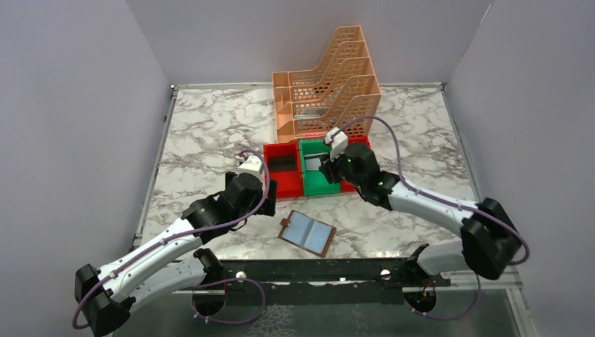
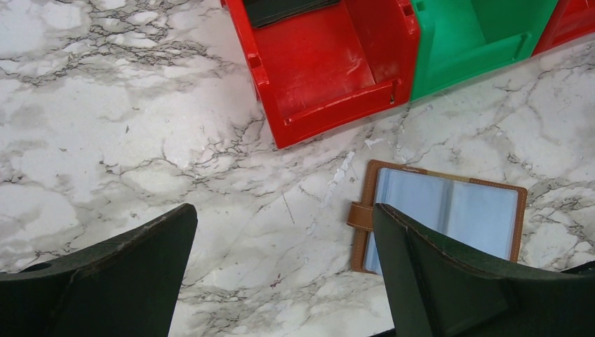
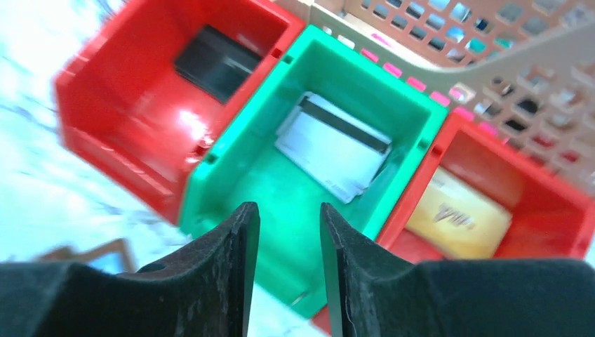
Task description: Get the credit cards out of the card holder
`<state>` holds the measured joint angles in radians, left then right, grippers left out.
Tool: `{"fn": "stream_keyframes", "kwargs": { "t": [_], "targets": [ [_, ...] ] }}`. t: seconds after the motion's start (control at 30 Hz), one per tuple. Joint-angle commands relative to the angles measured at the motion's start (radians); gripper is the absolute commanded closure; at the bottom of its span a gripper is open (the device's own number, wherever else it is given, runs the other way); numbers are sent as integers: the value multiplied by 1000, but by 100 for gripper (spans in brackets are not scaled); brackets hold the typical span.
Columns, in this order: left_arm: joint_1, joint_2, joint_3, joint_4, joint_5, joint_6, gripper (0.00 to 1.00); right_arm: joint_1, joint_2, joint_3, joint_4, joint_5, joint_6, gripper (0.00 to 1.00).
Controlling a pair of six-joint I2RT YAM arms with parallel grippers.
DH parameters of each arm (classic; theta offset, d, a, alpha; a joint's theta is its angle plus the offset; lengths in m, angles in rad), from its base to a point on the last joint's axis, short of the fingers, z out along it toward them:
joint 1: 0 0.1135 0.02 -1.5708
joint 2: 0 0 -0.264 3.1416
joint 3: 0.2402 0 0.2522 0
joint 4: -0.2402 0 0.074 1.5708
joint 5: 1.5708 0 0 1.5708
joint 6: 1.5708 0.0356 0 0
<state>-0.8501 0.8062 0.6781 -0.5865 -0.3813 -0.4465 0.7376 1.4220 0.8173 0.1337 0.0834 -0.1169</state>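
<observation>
The brown card holder [image 1: 307,232] lies open on the marble, its grey-blue pockets [image 2: 449,203] facing up. My left gripper [image 2: 284,210] hangs open above the marble just left of the holder's snap tab, with nothing between its fingers. My right gripper [image 3: 288,208] is open and empty over the green bin [image 3: 231,168]. A white credit card [image 3: 333,147] with a dark stripe lies in that bin. A dark card [image 3: 216,62] lies in the left red bin [image 3: 112,140]. A yellow card [image 3: 459,214] lies in the right red bin [image 3: 540,210].
The three bins [image 1: 283,168] stand side by side in front of an orange tiered file rack [image 1: 326,77]. Grey walls enclose the table on three sides. The black mounting rail [image 1: 316,270] runs along the near edge.
</observation>
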Motion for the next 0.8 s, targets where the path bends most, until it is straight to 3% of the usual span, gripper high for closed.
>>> {"fn": "stream_keyframes", "kwargs": {
  "t": [0.0, 0.17, 0.33, 0.43, 0.77],
  "targets": [
    [4, -13, 14, 3, 36, 8, 1, -4, -183, -154, 8, -105, 487, 56],
    [5, -11, 6, 40, 171, 10, 1, -4, -315, -311, -78, -328, 736, 57],
    [3, 23, -91, 247, 388, -77, 4, 2, -406, -549, 127, -533, 967, 61],
    [2, 83, -159, 366, 457, -114, 11, 35, -414, -590, 163, -525, 1013, 63],
    [-6, 213, -215, 463, 491, -113, 28, 75, -347, -585, 106, -457, 1037, 62]
  ]
}}
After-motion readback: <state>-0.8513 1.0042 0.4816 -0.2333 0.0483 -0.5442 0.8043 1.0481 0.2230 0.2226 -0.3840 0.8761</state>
